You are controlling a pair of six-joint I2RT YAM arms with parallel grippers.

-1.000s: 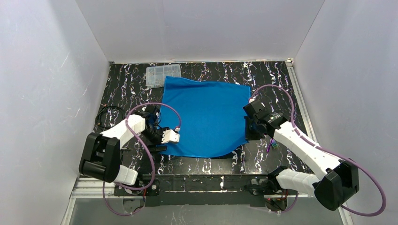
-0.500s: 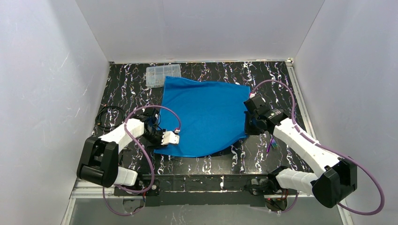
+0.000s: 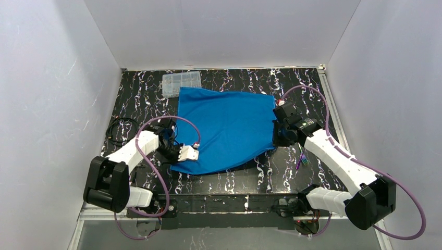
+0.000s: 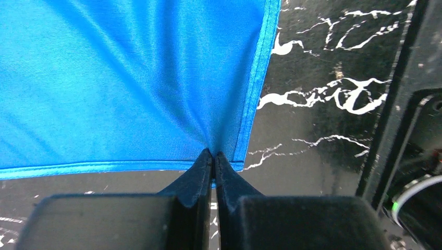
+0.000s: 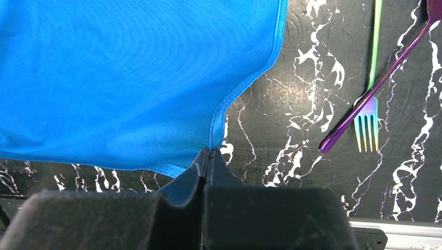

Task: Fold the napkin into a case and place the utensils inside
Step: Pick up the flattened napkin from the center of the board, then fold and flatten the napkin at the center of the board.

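The bright blue napkin (image 3: 224, 125) lies spread on the black marbled table, its near edge lifted and curved. My left gripper (image 3: 179, 159) is shut on the cloth just inside the near-left corner; the left wrist view shows the gripper (image 4: 213, 154) pinching a tuck of napkin (image 4: 130, 78) beside the hem. My right gripper (image 3: 277, 141) is shut on the right hem; the right wrist view has the gripper (image 5: 208, 151) clamped on the napkin (image 5: 130, 67) edge. The utensils (image 3: 301, 160) lie right of the cloth: a green fork (image 5: 368, 117) and a purple piece (image 5: 375, 88).
A clear plastic compartment box (image 3: 181, 83) stands at the back left, touching the napkin's far-left corner. A coil of black cable (image 3: 119, 129) lies by the left wall. White walls close in three sides of the table (image 3: 307, 83).
My left gripper has shut on the napkin's near-left corner. The right arm has drawn the right hem farther back, and the near edge has risen and pulled away from the table front.
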